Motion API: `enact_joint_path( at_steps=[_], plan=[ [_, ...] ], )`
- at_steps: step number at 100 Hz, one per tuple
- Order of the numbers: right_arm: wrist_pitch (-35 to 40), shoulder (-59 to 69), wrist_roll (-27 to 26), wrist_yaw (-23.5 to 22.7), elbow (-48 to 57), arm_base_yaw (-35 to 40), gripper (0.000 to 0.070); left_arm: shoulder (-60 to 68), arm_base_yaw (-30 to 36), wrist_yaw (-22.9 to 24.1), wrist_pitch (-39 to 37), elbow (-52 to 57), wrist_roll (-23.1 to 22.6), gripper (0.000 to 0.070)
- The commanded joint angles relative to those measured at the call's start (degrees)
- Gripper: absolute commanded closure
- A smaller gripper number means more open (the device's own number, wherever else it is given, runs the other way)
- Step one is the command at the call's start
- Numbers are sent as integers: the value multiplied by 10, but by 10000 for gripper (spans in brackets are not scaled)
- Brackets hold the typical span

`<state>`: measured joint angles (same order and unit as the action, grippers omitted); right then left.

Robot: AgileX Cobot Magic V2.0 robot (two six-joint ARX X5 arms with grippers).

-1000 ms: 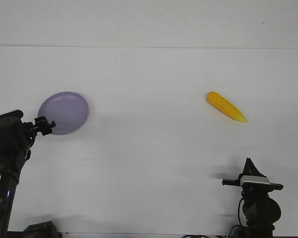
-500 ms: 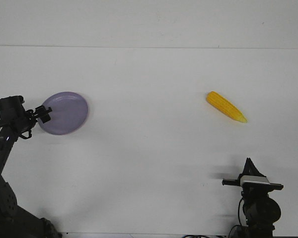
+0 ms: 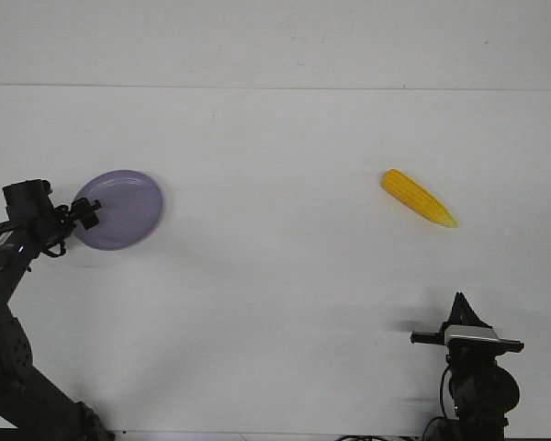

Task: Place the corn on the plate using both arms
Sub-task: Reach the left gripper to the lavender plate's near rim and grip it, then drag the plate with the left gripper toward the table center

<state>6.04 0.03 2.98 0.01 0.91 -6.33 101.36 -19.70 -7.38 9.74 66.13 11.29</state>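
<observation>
The lavender plate (image 3: 124, 207) lies flat on the white table at the left. My left gripper (image 3: 85, 214) is at the plate's left rim, its black fingers overlapping the edge; whether they pinch the rim is too small to make out. The yellow-orange corn (image 3: 417, 197) lies on the table at the right, its paler tip pointing toward the front right, with nothing touching it. My right gripper (image 3: 459, 301) stands low near the table's front edge, well in front of the corn, with its fingers together in one point and nothing held.
A seam in the table (image 3: 275, 88) runs across the back. The left arm's black links (image 3: 5, 276) rise along the left edge of the view. The right arm's silver-grey wrist block (image 3: 468, 336) sits at the front right.
My left arm has moved down, carrying its gripper from the plate's front-left edge to its left rim. The plate, the corn and the right arm have barely moved.
</observation>
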Motion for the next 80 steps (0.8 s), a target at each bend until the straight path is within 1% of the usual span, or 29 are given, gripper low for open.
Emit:
enact_joint_path(
  at_steps=[1, 4, 8, 18, 34, 44, 61, 75, 80],
  plan=[
    [-5, 0, -4, 0, -2, -1, 685, 17, -2, -2, -3, 10, 3, 436],
    [-5, 0, -4, 0, -2, -1, 685, 17, -2, -2, -4, 10, 3, 461],
    [-5, 0, -4, 0, -2, -1, 685, 17, -2, -2, -6, 10, 3, 512],
    [-5, 0, -4, 0, -2, -1, 685, 16, -2, -2, -12, 10, 3, 700],
    [-5, 0, -4, 0, -2, -1, 685, 13, -2, -3, -11, 10, 3, 693],
    [-5, 0, -4, 0, -2, -1, 685, -3, -2, -24, -9, 10, 3, 694],
    [-5, 0, -4, 0, -2, -1, 685, -70, -2, -85, 12, 10, 5, 694],
    [-5, 0, -4, 0, -2, -1, 685, -154, 2, -147, 52, 10, 19, 694],
    [-5, 0, -4, 0, -2, -1, 685, -188, 11, -157, 73, 10, 18, 694]
  ],
)
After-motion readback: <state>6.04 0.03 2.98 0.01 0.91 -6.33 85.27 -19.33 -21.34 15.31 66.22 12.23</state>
